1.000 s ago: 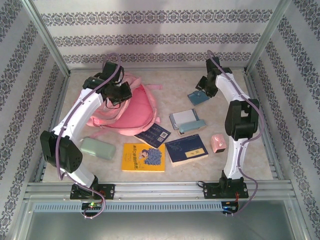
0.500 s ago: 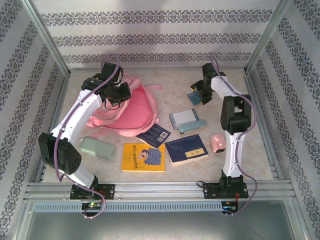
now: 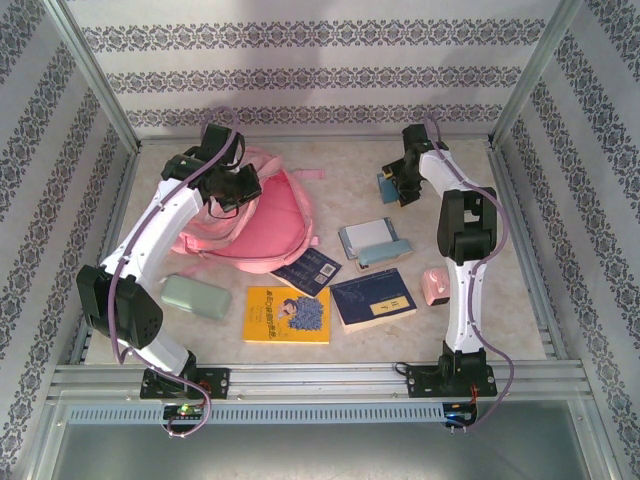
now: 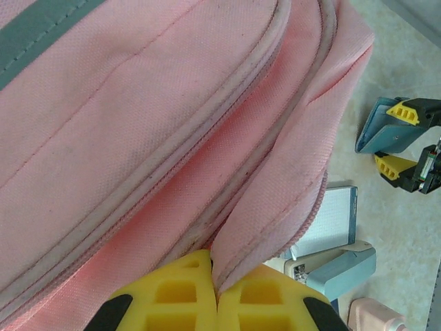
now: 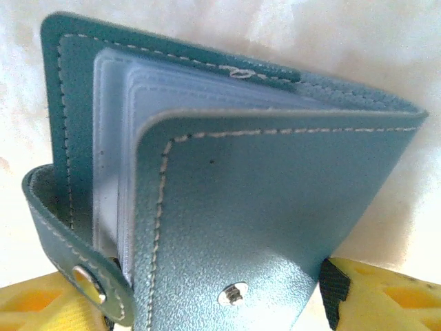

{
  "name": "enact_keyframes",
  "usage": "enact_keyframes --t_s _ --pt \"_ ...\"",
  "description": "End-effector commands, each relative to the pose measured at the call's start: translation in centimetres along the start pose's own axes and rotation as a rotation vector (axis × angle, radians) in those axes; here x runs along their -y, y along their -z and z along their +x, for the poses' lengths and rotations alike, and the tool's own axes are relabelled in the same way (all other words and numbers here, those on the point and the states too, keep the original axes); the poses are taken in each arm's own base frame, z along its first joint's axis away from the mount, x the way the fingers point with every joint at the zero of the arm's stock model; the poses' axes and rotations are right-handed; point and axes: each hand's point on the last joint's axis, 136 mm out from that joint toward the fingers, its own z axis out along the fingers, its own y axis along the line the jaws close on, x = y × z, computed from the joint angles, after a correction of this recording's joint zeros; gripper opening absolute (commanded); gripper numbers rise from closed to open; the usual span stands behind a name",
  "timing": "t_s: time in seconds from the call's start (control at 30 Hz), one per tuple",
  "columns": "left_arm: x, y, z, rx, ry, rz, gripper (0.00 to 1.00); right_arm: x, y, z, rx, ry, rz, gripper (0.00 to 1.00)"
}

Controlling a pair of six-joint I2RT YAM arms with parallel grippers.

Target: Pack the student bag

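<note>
The student bag [image 3: 268, 218] lies at the back left, large, pink, with white trim. My left gripper [image 3: 236, 188] is over its top, shut on a fold of pink fabric beside the zip [image 4: 217, 289]; in the left wrist view the bag [image 4: 158, 117] takes up most of the frame. A small teal card wallet [image 3: 384, 187] with a snap strap stands on the table at the back right. My right gripper [image 3: 396, 184] is open with one yellow finger on each side of the wallet [image 5: 262, 193]. The left wrist view shows that gripper [image 4: 400, 138] astride the wallet [image 4: 375, 131].
In front of the bag lie a pale green case [image 3: 196, 296], a yellow book [image 3: 288, 315], a dark blue book [image 3: 372, 298] and a small navy booklet [image 3: 307, 270]. A grey notebook [image 3: 362, 234], a teal box [image 3: 386, 253] and a pink item [image 3: 436, 285] lie right of centre. Metal rails frame the table.
My right gripper has shifted a little left and down at the wallet, and its jaws have widened. The left arm has stayed still on the bag.
</note>
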Motion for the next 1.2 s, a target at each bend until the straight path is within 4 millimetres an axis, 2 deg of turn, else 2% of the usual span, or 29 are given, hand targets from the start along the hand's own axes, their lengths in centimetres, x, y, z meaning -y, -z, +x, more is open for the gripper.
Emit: enact_keyframes --t_s 0.0,0.13,0.27,0.43,0.63,0.97,1.17 --pt "0.0 0.5 -1.2 0.035 0.009 0.014 0.0 0.1 0.2 -0.4 -0.006 0.015 -0.002 0.77" --pt "0.2 0.5 -1.5 0.038 0.01 0.022 0.0 -1.2 1.9 -0.6 -0.018 0.031 -0.072 0.81" --pt "0.2 0.6 -1.6 0.04 0.012 0.025 0.0 -2.2 3.6 -0.8 -0.013 0.05 -0.117 0.89" --pt "0.1 0.6 -1.6 0.039 0.011 0.026 0.0 -2.1 4.8 -1.0 -0.003 0.053 -0.127 0.91" --pt "-0.3 0.7 -1.7 0.047 0.015 0.016 0.0 -0.3 2.0 0.0 -0.033 -0.107 -0.132 0.85" --pt "-0.6 0.7 -1.4 0.039 0.014 0.011 0.0 -1.0 -0.5 -0.8 0.021 -0.183 -0.152 0.87" --pt "-0.8 0.7 -1.4 0.039 0.006 0.005 0.0 -0.6 -1.8 -1.4 0.029 -0.218 -0.121 0.83"
